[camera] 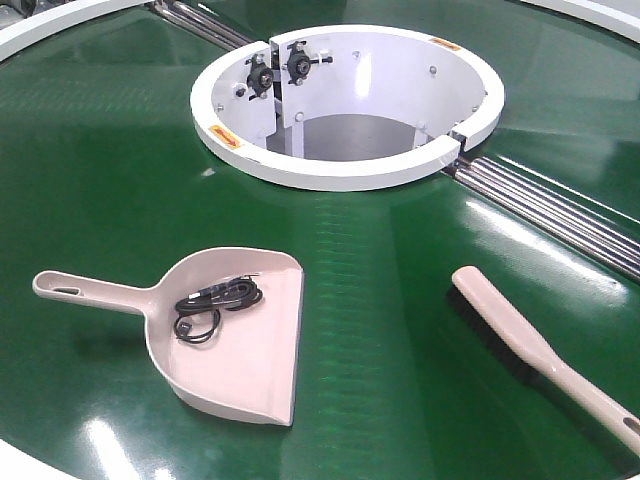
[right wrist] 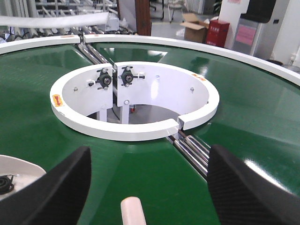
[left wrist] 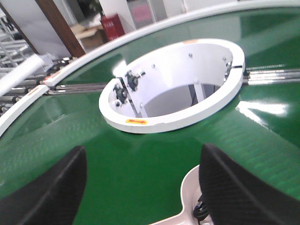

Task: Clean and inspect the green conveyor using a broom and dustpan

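The green conveyor [camera: 380, 330] fills the front view, with its white centre ring [camera: 345, 170] and steel roller rods [camera: 560, 210]. The pale pink dustpan [camera: 235, 345] lies at the front left, handle pointing left, with a black coiled cable [camera: 215, 300] inside. The pink broom [camera: 530, 350] lies at the front right, bristles on its left edge. My left gripper [left wrist: 143, 187] is open above the belt, the dustpan's rear rim [left wrist: 187, 192] beside its right finger. My right gripper [right wrist: 147, 187] is open, with the broom's tip [right wrist: 132, 211] well below its fingers.
The belt's white outer rim [right wrist: 225, 49] curves round the far side. Beyond it stand a red box [right wrist: 217, 32], a cardboard box [right wrist: 194, 26] and metal racks [left wrist: 9, 42]. A second run of roller rods [camera: 200, 25] leads off behind the ring at the left.
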Robot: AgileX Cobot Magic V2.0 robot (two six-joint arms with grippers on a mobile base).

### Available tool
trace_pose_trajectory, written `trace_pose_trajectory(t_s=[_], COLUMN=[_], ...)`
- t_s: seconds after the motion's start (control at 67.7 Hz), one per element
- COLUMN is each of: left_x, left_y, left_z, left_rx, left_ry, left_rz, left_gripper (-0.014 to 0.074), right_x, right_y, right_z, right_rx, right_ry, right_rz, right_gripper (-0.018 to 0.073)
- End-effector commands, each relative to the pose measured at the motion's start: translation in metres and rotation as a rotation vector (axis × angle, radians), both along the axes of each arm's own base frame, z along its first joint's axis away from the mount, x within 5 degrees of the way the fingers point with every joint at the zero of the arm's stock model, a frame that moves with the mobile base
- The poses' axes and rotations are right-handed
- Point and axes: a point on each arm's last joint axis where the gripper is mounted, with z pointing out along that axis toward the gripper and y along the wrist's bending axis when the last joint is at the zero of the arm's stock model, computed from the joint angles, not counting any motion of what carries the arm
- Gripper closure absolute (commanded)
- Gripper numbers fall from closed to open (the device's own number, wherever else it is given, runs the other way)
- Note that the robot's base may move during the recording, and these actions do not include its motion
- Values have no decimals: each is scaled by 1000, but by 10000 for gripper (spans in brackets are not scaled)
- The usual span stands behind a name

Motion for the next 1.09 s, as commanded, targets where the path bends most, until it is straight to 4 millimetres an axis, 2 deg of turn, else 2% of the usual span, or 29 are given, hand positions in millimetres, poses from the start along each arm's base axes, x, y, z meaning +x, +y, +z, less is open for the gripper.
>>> trace_pose_trajectory(t_s=[0.0,0.192,0.31,0.369,0.487,0.576,0.635,0.738,0.768,1.078], left_x=[-15,-31,-28,-24,-17,-11,-9,-8,-8,-8], left_y=[4,9,11,11,10,8,7,7,7,8], left_z=[-14,-86,-126,-136,-141,-146,-147,-148,-148,-144], left_rx=[-115,-233,-236,-240,-229,-214,-207,-205,-205,-217], left_ry=[-137,-179,-193,-205,-167,-115,-98,-91,-91,-131], left_rz=[5,12,39,53,61,63,65,65,65,71], left_gripper=[115,115,115,115,122,197,309,603,606,603], right_x=[-13,-41,-41,-37,-34,-34,-34,-34,-34,-34], right_y=[-3,-7,-8,-7,-7,-7,-7,-7,-7,-7], right_z=[-10,-64,-92,-104,-116,-116,-116,-116,-116,-115], right_rx=[1,13,-35,-37,-35,-36,-36,-36,-36,-21], right_ry=[-177,-316,-342,-335,-293,-295,-295,-295,-295,-308], right_rz=[-10,-20,-25,-26,-24,-24,-24,-24,-24,-26], right_gripper=[52,52,52,52,59,123,237,494,575,568])
